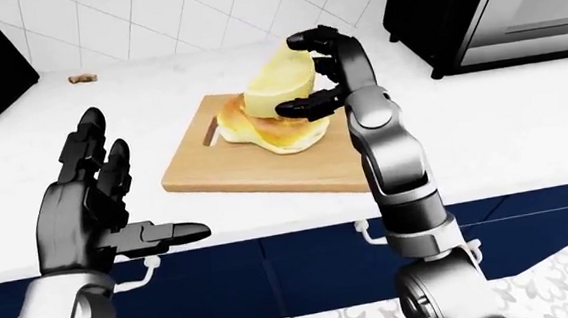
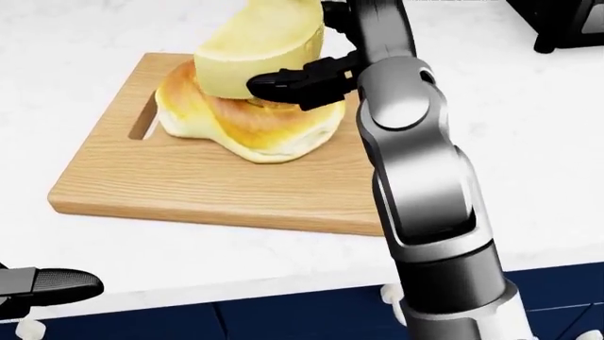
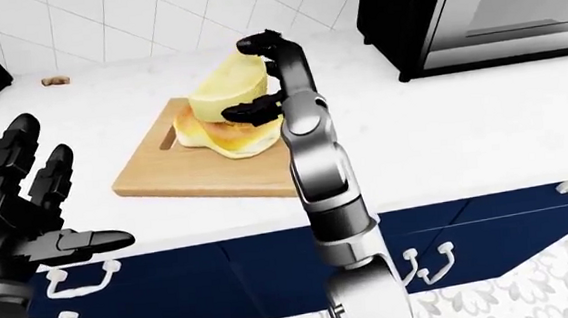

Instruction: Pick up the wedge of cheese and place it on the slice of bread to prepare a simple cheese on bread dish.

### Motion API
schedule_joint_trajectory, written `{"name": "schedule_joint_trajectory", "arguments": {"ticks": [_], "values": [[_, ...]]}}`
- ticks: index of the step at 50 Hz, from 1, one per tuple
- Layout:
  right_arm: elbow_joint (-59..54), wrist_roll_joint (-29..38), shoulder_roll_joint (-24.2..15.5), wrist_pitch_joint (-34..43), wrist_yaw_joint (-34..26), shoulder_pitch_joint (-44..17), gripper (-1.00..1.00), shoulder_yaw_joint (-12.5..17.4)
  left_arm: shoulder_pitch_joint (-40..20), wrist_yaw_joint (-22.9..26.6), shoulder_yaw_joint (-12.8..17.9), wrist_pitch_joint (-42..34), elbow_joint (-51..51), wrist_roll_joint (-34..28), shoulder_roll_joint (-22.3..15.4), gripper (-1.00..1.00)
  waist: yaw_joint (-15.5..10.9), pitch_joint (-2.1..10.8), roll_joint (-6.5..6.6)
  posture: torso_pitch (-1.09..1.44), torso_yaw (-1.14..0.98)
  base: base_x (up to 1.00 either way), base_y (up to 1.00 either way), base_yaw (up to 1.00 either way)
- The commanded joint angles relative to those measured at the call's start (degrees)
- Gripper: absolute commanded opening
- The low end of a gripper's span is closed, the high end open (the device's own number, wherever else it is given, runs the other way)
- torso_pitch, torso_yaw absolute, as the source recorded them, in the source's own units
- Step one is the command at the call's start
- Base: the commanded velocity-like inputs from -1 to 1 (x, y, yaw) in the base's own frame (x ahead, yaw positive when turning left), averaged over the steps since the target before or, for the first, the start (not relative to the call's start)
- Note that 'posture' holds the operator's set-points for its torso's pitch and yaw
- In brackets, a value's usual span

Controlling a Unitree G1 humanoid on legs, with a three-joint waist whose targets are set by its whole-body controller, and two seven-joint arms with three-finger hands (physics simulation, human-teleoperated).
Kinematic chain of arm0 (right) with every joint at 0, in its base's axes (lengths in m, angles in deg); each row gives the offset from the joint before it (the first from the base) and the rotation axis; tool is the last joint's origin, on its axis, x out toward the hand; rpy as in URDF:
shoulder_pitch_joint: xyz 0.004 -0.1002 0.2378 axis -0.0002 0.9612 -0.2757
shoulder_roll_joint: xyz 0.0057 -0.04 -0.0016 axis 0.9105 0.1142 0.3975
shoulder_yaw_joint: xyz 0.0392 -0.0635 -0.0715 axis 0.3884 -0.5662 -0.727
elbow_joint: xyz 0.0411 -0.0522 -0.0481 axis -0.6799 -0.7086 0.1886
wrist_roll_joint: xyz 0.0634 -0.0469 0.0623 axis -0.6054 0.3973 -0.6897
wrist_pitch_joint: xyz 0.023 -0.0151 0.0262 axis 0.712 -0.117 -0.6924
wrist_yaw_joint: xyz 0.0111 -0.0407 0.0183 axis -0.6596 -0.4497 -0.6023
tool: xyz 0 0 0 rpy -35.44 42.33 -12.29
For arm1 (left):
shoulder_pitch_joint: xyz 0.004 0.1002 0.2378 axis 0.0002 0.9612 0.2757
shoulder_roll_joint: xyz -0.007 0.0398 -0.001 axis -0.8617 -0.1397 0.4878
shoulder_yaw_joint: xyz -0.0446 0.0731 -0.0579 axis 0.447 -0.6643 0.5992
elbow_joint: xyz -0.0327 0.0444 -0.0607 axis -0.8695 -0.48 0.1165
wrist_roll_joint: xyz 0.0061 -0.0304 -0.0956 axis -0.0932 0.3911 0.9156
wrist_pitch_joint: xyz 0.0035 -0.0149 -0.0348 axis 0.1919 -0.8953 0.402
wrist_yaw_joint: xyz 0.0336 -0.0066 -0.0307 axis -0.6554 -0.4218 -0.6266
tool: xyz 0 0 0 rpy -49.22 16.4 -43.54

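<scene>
Head view – we see our right hand grasping the cheese wedge atop the bread on the cutting board, left hand released – no writing legible.

Wooden cutting board on white counter, slot handle at board's left edge. Slice of bread lying on board, golden top. Wedge of cheese resting on bread, tilted, upper part cut by view's top. Right hand around cheese, black finger across its lower edge, forearm filling right side. Black fingertip of left hand at bottom left, clear of board.
</scene>
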State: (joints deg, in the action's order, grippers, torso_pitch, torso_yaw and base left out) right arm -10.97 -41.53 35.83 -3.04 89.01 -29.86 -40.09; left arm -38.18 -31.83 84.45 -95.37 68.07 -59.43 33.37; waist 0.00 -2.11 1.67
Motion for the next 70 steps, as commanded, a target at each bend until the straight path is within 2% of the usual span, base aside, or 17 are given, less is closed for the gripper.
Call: {"name": "schedule_joint_trajectory", "arguments": {"ticks": [1,5,15,21,30,44,47,51,55,60,65,70], "values": [[2.61,0.39,-0.13,-2.34,0.37,-2.33,0.42,0.19,-0.9,-0.09,0.34,1.77,1.58,0.03,-0.53,1.0,-0.01,1.49,0.23,0.0,0.0,0.0,0.0,0.0],[1.83,0.64,-0.05,-2.64,0.23,-2.28,0.64,0.16,-0.99,-0.07,0.42,1.88,1.44,0.08,-0.65,1.0,0.0,1.47,0.25,0.0,0.0,0.0,0.0,0.0],[2.68,1.32,-0.14,-1.86,-0.42,-1.75,0.87,0.17,-0.6,-0.03,0.46,2.17,1.57,0.1,-0.5,1.0,-0.02,1.51,0.21,0.0,0.0,0.0,0.0,0.0],[4.6,1.4,-0.27,-0.5,-0.89,-2.05,0.85,0.33,-0.73,-0.08,0.29,2.0,1.65,0.0,-0.52,1.0,-0.05,1.46,0.18,0.0,0.0,0.0,0.0,0.0],[20.06,2.92,-0.32,9.76,-4.03,-1.16,0.84,-0.36,-0.82,-0.17,-0.22,1.97,1.66,-0.33,-0.39,1.0,-0.25,1.24,0.08,0.0,0.0,0.0,0.0,0.0],[34.58,5.39,-1.22,20.23,-8.16,-1.14,0.85,-0.95,-1.57,-0.45,-0.61,0.95,2.25,-0.47,-0.52,1.0,-0.21,0.96,0.09,0.0,0.0,0.0,0.0,0.0],[37.17,5.7,-1.69,22.26,-9.11,-1.29,0.87,-0.65,-2.05,-0.52,-0.47,0.27,2.56,-0.33,-0.73,1.0,-0.18,0.93,0.12,0.0,0.0,0.0,0.0,0.0],[41.36,6.11,-2.57,26.04,-10.79,-1.93,1.0,-0.64,-2.34,-0.57,-0.28,0.1,2.6,-0.17,-0.95,1.0,-0.19,0.86,0.08,0.0,0.0,0.0,0.0,0.0],[45.0,6.11,-3.27,28.94,-11.73,-1.83,1.0,-0.32,-2.31,-0.65,-0.21,-0.11,2.91,-0.1,-0.99,1.0,-0.19,0.73,0.11,0.0,0.0,0.0,0.0,0.0],[50.89,6.44,-4.7,33.7,-13.22,-2.05,1.0,-0.65,-2.37,-0.84,-0.59,-0.05,2.87,-0.35,-0.95,1.0,-0.19,0.72,0.07,0.0,0.0,0.0,0.0,0.0],[59.15,7.68,-8.3,42.93,-15.99,-5.41,1.0,-1.24,-3.54,-1.39,-0.46,-2.52,4.56,0.08,-1.28,1.0,-0.23,0.52,0.04,0.0,0.0,0.0,0.0,0.0],[63.86,7.54,-11.33,46.9,-17.27,-5.21,1.0,-0.09,-4.41,-1.71,-0.07,-4.13,5.64,0.52,-1.64,1.0,-0.18,0.16,-0.06,0.0,0.0,0.0,0.0,0.0]]}}
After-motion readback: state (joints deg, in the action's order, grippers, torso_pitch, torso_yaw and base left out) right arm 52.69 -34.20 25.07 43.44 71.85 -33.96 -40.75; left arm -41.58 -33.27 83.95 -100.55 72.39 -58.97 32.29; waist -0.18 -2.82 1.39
